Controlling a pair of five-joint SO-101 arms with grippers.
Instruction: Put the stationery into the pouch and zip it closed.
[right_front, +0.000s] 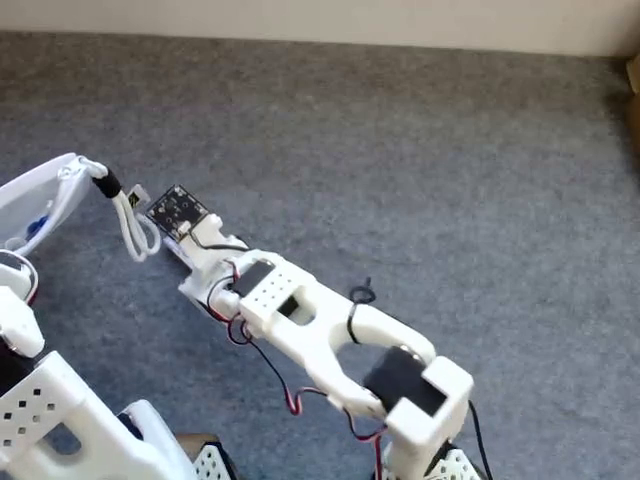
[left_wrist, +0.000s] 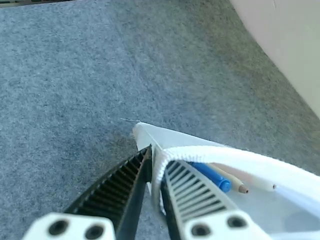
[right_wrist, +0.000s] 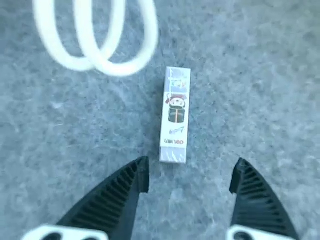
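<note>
Noted: left jaws pinched shut on the rim of the white pouch (left_wrist: 215, 142), at the desk's (right_front: 450, 150) left edge; blue pen (left_wrist: 212, 177) inside. Noted: right jaws part open, poised over a small boxed eraser (right_wrist: 175, 115) lying flat mid-desk. The pouch's white cord loop (right_wrist: 95, 50) lies just beyond the eraser, not touching it.
</note>
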